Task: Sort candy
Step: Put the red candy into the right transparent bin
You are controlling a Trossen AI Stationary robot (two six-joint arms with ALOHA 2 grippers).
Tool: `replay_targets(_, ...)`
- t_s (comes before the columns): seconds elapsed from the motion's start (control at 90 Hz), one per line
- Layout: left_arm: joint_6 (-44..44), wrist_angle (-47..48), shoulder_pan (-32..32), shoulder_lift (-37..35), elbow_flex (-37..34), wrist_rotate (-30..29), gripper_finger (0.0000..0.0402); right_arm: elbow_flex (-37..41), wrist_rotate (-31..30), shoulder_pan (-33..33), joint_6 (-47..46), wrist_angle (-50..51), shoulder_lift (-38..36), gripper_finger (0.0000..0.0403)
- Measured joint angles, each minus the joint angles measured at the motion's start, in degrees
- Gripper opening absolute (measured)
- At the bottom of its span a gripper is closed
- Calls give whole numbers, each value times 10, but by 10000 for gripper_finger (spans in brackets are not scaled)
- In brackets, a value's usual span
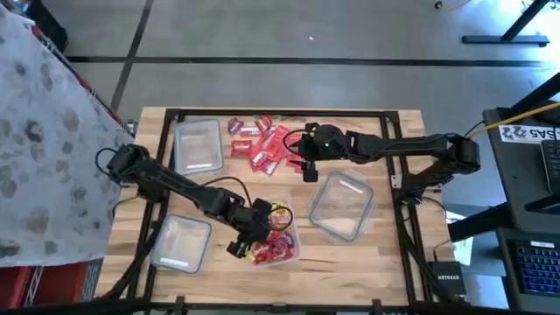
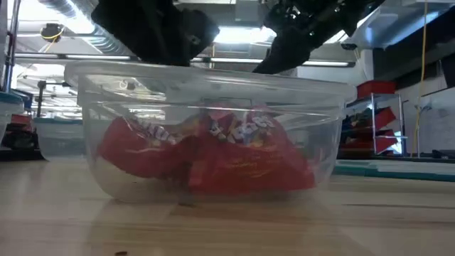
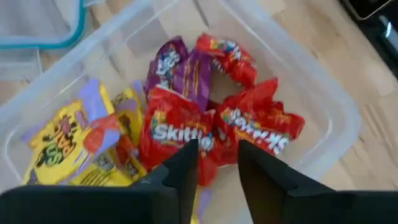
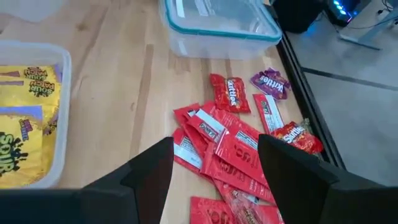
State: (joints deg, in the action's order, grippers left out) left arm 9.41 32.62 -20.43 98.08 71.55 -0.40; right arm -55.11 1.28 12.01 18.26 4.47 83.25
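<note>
Left gripper: hangs over the near-middle tub, fingers a narrow gap apart, nothing between them, tips just above the red packets.
Right gripper: above red packets at the right edge of the loose candy pile, fingers spread wide, empty.
Candy in near-middle tub: red Skittles packets, purple ones, yellow sour packets against one wall.
Loose candy: mostly red wrappers scattered at the table's far middle, one purple piece nearest the table edge.
Other tubs: far-left tub, near-left tub, tilted right tub, all look empty.
Open room: bare wood between the pile and the right tub; the black frame rail runs close to the right tub.
</note>
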Motion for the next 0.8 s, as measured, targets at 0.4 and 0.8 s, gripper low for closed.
replay_targets(0.4, -134, 20, 19, -9, 0, -234, 109, 0, 0, 0, 0, 2, 0, 222)
replay_targets(0.8, -366, 225, 260, -44, 0, -303, 109, 0, 1, 0, 0, -3, 0, 222)
